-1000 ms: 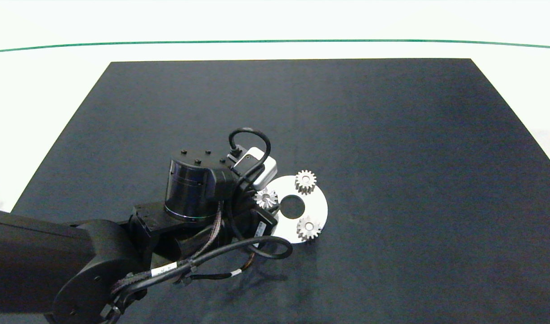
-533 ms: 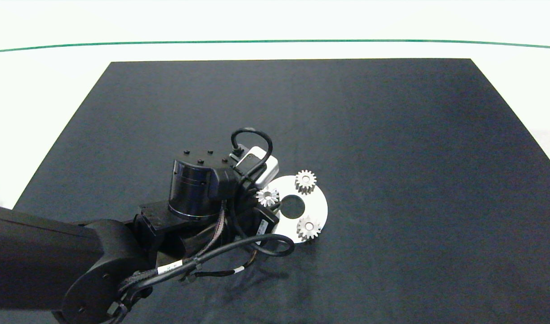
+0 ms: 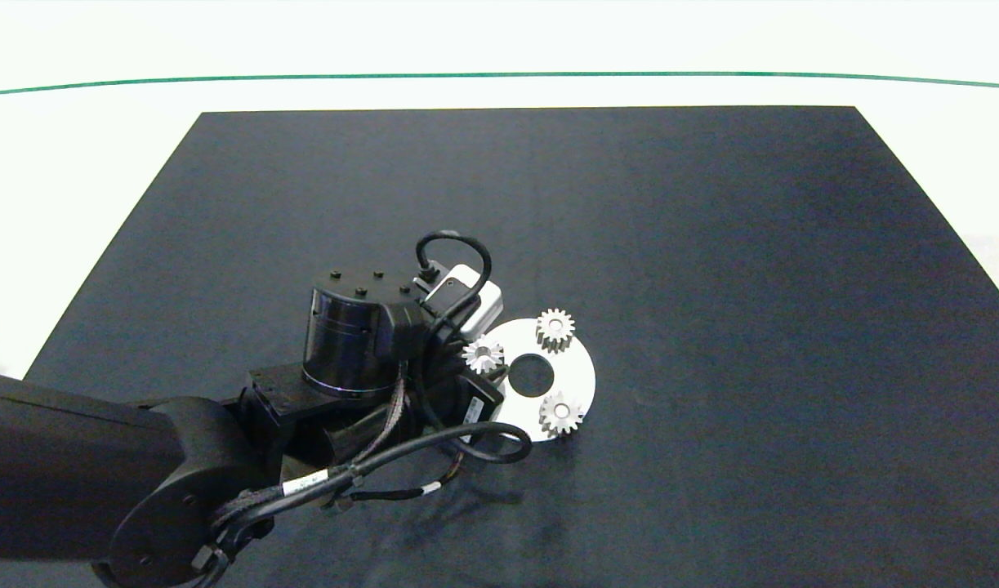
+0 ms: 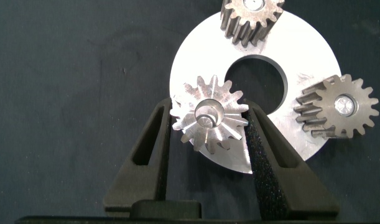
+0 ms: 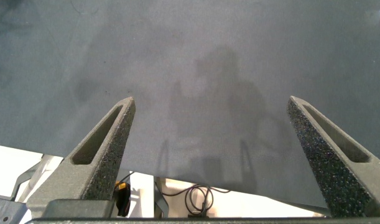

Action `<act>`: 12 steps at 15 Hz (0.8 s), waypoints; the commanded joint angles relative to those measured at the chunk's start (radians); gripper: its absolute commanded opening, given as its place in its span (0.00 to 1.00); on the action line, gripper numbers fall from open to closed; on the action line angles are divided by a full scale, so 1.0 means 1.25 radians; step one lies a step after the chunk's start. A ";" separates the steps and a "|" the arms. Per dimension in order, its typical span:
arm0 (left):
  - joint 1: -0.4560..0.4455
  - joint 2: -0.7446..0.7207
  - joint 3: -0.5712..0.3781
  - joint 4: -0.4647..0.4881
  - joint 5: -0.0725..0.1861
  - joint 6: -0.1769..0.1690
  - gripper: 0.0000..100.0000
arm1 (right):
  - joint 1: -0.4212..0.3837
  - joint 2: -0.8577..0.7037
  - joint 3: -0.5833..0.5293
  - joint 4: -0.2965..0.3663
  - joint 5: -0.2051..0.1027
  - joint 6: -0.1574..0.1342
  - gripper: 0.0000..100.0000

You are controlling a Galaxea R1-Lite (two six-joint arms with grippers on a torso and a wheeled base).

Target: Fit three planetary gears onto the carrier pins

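A white carrier disc point(image 3: 579, 369) point(image 4: 301, 56) lies on the black mat. Two silver planetary gears point(image 3: 555, 329) point(image 3: 560, 413) sit on carrier pins at its far and near sides, also seen as gears point(image 4: 252, 18) point(image 4: 336, 112) in the left wrist view, with pin ends showing in their bores. My left gripper point(image 4: 208, 107) is shut on the third gear point(image 3: 483, 354) point(image 4: 208, 115), held tilted over the disc's left edge. A pale round end shows in its bore; whether it sits on that pin I cannot tell. My right gripper point(image 5: 211, 102) hangs open over bare mat.
The black mat point(image 3: 711, 245) covers most of a white table, with a green line point(image 3: 499, 76) along the far side. My left arm point(image 3: 140, 482) and its cables cover the mat's near left part.
The left wrist and the held gear have shifted very slightly, ending a little farther back over the disc's left edge. The two seated gears and the disc have not moved.
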 commanded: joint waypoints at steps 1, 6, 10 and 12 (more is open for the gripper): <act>0.002 -0.004 0.006 -0.004 0.001 0.000 0.16 | 0.006 0.001 0.000 0.002 -0.002 0.000 1.00; 0.003 -0.007 0.015 -0.005 0.001 0.000 0.16 | 0.006 0.001 -0.006 0.002 -0.002 0.000 1.00; 0.007 -0.007 0.017 -0.008 0.001 0.000 0.16 | 0.006 0.001 -0.010 0.002 -0.002 0.000 1.00; 0.007 -0.006 0.017 -0.008 0.001 0.000 0.16 | 0.005 0.001 -0.010 0.002 -0.002 0.000 1.00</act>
